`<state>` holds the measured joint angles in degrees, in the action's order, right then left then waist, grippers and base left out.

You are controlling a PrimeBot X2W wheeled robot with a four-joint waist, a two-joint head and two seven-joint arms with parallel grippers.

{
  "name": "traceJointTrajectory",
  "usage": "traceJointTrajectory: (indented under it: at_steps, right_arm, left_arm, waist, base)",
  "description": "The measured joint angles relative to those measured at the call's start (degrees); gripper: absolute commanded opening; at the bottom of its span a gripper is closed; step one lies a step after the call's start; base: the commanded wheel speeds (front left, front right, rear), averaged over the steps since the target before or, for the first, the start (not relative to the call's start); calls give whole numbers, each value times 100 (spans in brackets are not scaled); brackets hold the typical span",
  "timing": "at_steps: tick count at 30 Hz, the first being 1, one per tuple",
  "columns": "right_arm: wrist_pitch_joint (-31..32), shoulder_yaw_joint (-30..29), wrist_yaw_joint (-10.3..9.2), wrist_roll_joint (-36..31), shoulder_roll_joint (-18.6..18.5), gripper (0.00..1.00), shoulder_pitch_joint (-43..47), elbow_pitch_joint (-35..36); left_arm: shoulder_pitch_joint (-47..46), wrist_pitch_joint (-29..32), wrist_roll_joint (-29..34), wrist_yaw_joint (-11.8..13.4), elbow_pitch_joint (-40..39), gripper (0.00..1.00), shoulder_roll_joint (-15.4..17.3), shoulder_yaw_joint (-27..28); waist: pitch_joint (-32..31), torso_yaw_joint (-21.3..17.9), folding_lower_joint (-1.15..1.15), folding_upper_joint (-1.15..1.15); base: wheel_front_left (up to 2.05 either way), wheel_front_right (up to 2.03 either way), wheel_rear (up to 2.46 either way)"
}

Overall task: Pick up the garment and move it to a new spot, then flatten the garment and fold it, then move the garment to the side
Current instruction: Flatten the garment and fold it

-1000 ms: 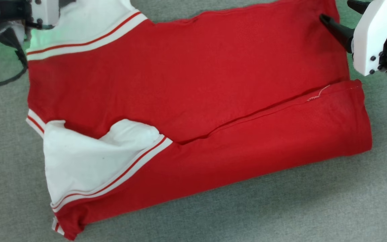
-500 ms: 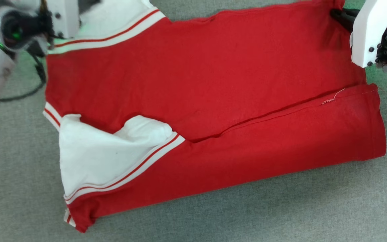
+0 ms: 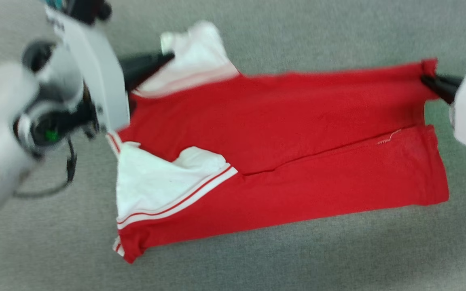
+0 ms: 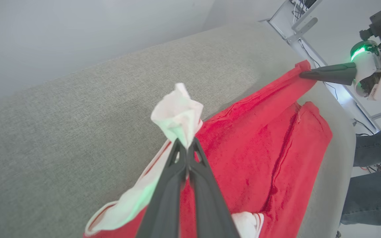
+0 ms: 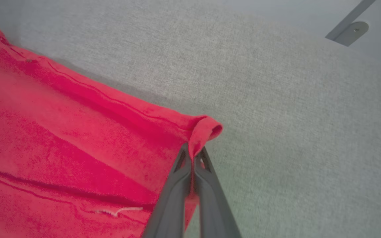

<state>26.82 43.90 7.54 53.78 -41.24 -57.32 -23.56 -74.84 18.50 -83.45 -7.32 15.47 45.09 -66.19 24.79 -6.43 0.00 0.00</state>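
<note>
Grey table [image 3: 257,262] carries the garment [image 3: 281,133], long axis side to side, sleeves leftward; our left claw [image 3: 170,56] pinches a white sleeve [image 4: 177,115], our right claw [image 3: 424,79] the hem corner [image 5: 207,130].

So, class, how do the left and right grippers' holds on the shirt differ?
The left gripper pinches a white sleeve; the right gripper pinches a red corner. The left gripper's cloth stands up bunched; the right gripper's rolls over. Both are shut on the shirt.
</note>
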Motion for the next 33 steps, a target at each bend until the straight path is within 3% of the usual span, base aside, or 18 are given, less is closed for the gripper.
traceJointTrajectory:
  at_steps: [9,14,17,20,27,33]
  right_arm:
    - [-288,86,-1,662,-985,0,1356,966]
    - [-592,-46,-1,835,-1288,0,1911,953]
    - [-789,-119,0,825,-1238,0,2087,769]
    - [-989,-203,-1,758,-1018,0,2120,485]
    - [-1181,-131,-1,448,-556,0,2098,-164]
    - [-1359,-32,0,308,-303,0,2029,-542]
  left_arm:
    - [1417,-856,-146,0,-1716,0,1265,-328]
    - [2245,-1389,-181,0,-2050,0,1538,-479]
    - [2635,-1767,-193,0,-1931,0,1441,-524]
    - [2891,-2017,-296,0,-1685,0,1125,-552]
    - [3060,-2079,-478,0,-850,0,427,-584]
    - [3238,-2182,-470,0,-335,0,127,-615]
  waist:
    - [-775,314,0,0]
    - [-987,561,0,0]
    - [-1047,685,0,0]
    - [-1057,767,0,0]
    - [-908,805,0,0]
    - [-861,712,0,0]
  base:
    - [0,0,0]
    - [0,0,0]
    - [0,0,0]
    - [0,0,0]
    - [0,0,0]
    - [0,0,0]
